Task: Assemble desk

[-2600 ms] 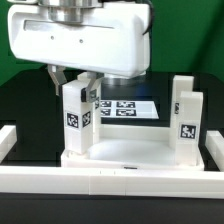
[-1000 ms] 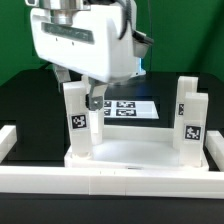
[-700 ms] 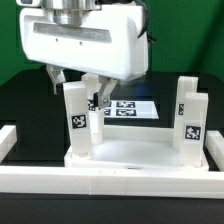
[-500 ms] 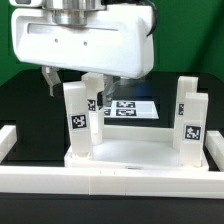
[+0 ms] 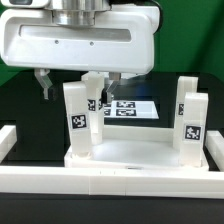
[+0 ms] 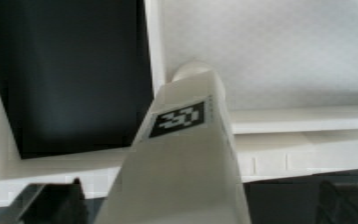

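Below the pincer (image 5: 68,84) stands the desk panel (image 5: 135,152), a wide white plastic slab with a raised rim, lying on the black table (image 5: 25,105) against the long white rail (image 5: 110,181) at the front. Upright square legs rise from its corners: a pair on the exterior view's left (image 5: 77,118), right under the pincer, and a pair on the exterior view's right (image 5: 188,115), well apart from it. Each near leg carries a black-and-white tag on its face. Two dark fingers (image 5: 43,82) hang spread from the broad white hand, one on either side of the left legs' tops, and I cannot tell whether either touches. Behind the pincer, flat on the table, lies the marker board (image 5: 130,107).

The wrist view alone gives the leg from above (image 6: 186,160): a smooth, matte white square post tapering away, a tag about halfway down, with dark fingertips (image 6: 48,200) blurred at either side. Past it show the panel's flat floor (image 6: 274,55) and rim, and the black surface beside them.
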You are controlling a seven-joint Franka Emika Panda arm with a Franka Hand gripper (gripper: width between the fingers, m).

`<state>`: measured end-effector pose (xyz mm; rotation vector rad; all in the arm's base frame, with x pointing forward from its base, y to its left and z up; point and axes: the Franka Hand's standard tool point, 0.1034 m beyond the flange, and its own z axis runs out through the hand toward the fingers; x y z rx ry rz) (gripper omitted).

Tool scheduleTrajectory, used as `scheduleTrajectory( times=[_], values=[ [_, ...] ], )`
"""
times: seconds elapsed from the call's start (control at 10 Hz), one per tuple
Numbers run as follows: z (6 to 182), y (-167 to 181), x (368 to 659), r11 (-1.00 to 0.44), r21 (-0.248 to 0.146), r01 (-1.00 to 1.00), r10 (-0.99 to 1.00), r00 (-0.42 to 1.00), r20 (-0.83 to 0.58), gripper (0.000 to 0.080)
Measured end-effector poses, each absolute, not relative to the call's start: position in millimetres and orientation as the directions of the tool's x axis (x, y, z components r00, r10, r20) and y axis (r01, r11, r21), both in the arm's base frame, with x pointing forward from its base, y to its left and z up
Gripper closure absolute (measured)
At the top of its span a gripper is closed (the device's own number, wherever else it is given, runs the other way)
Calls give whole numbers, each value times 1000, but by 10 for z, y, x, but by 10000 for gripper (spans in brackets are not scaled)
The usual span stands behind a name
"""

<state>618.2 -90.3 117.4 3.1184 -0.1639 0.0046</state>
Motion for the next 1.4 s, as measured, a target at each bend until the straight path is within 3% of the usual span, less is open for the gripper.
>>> scheduleTrajectory(
  times=[0.2,0.3,0.4,0.5,0.6,0.9,1.4],
  values=[
    [1175,-935,6182,-1000,26,0,0,1000,4,151],
    [1173,-937,6181,-1000,27,10,10,1000,4,263],
    [1173,-938,6181,-1000,27,5,5,1000,4,263],
    [1171,-934,6180,-1000,25,4,4,1000,4,446],
    [1171,-938,6181,-1000,26,0,0,1000,4,506],
    [1167,-952,6178,-999,25,-34,-34,999,3,506],
    [1161,-1113,6188,-848,13,-530,-530,848,3,506]
  ],
)
